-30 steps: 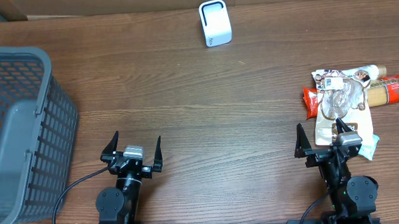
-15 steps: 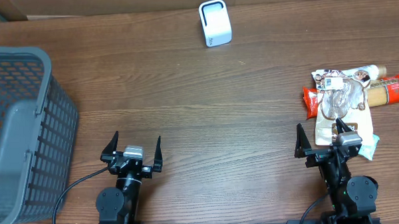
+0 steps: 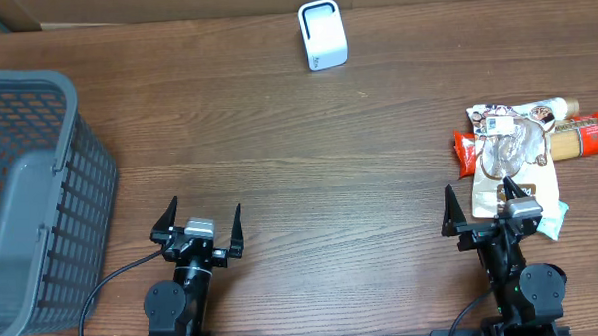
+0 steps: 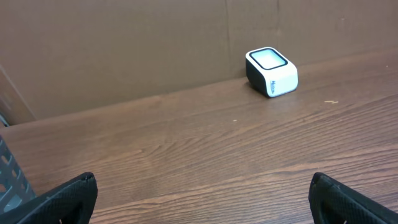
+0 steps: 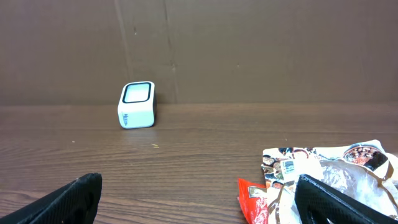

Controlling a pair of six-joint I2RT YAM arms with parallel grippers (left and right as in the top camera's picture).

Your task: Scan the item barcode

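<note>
While right jaws gape, packet pile [image 3: 518, 150] lies just ahead.

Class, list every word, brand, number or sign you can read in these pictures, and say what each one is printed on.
No text here can be read with certainty.
White scanner: a small dark mark low on its side, too blurred to read.
Pile of snack packets: printed designs and a white label, all too small to read.
Grey basket: no lettering visible.
</note>
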